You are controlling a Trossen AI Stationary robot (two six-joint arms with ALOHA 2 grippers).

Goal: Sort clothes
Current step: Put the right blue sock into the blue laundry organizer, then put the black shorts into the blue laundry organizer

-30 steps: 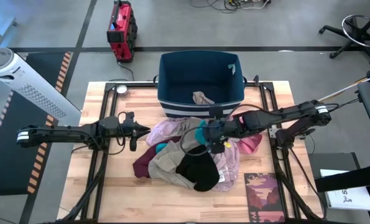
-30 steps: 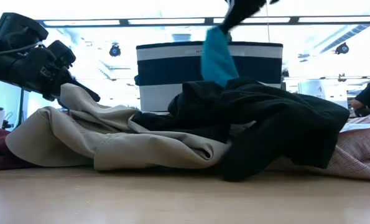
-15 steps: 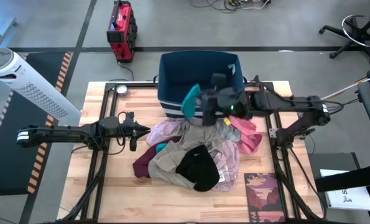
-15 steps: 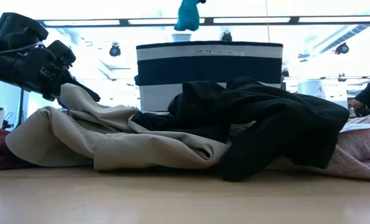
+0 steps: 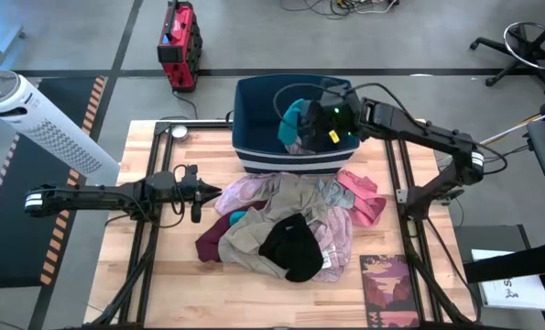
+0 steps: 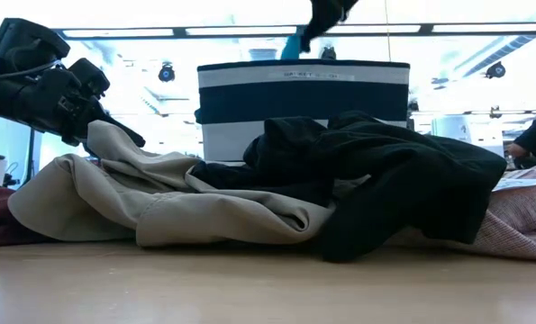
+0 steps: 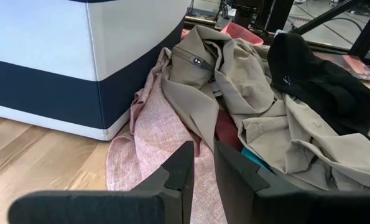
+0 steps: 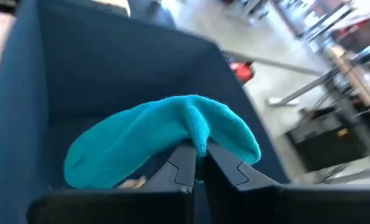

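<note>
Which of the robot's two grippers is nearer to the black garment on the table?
Left. The left gripper sits low at the pile's left edge, a short way from the black garment. The right gripper is up over the blue bin, shut on the teal garment.

Bin [image 5: 254,156] sits at the worktop [image 5: 162,275] back edge; clothes pile [image 5: 286,229] heaped right before it, left end effector [image 5: 196,194] just beside the pile's left.

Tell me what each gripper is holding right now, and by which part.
The right gripper holds the teal garment by a fold at its edge, above the blue bin. The left gripper holds nothing.
</note>
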